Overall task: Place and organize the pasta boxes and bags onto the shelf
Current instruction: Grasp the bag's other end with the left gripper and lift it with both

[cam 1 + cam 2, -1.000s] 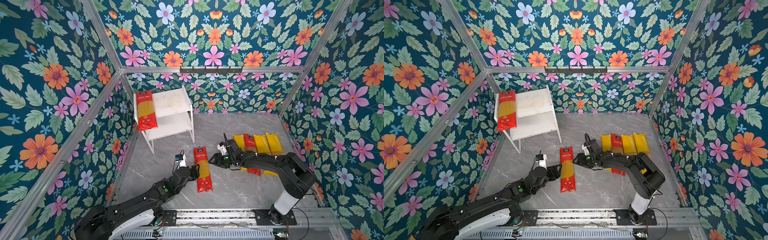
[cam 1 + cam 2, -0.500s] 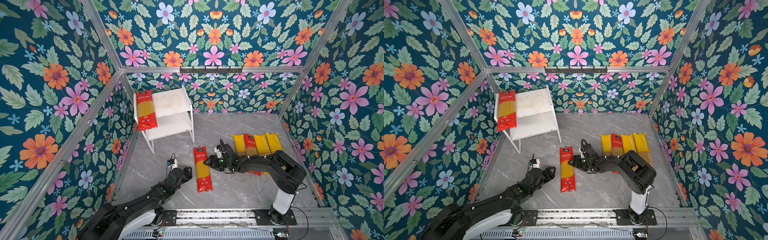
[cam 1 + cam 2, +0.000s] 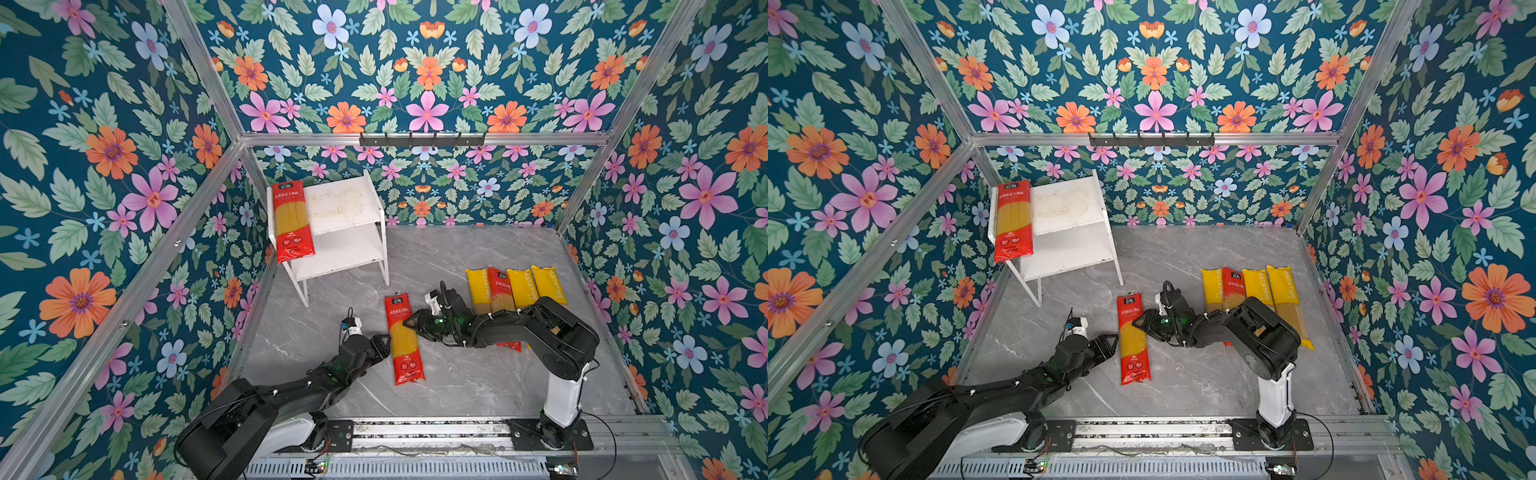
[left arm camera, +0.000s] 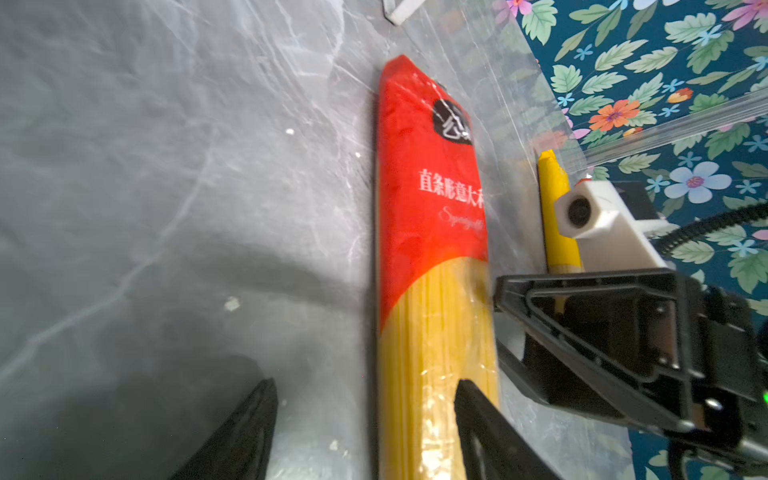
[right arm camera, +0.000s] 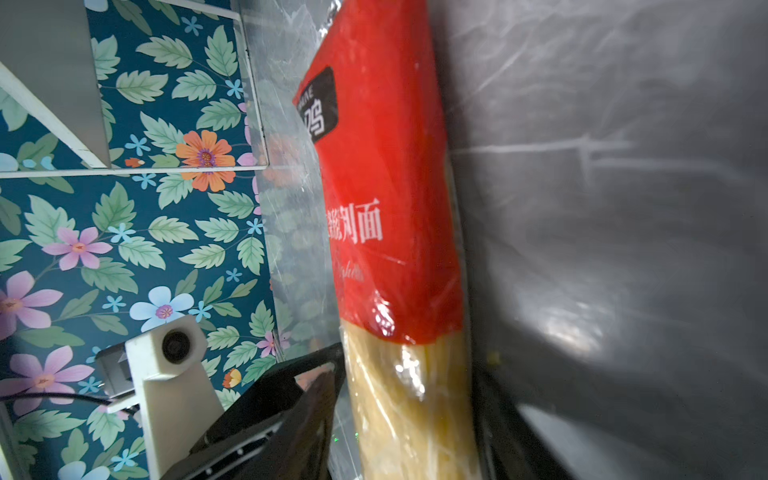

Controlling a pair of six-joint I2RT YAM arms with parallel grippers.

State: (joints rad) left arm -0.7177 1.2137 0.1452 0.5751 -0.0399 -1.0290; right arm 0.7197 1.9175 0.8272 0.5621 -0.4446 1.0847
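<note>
Grey marbled floor point(image 3: 457, 257) carries the red-ended spaghetti bag with a clear middle point(image 3: 402, 338). Its long axis points toward the back wall, its far end close to the white two-tier shelf point(image 3: 345, 249). The left gripper point(image 3: 385, 341), jaws spread, straddles its left edge. The right gripper point(image 3: 411, 323) touches the opposite edge, equally near; I cannot tell whether it pinches.

Floral wallpaper point(image 3: 428, 66) all round, dark teal with pink and orange blooms! A black hook rail point(image 3: 422, 140) sits on the back aluminium bar point(image 3: 291, 139). Below the hook rail, the grey marbled bench point(image 3: 478, 249), brightly lit. Farthest from the hook rail, a metal track point(image 3: 436, 428).
</note>
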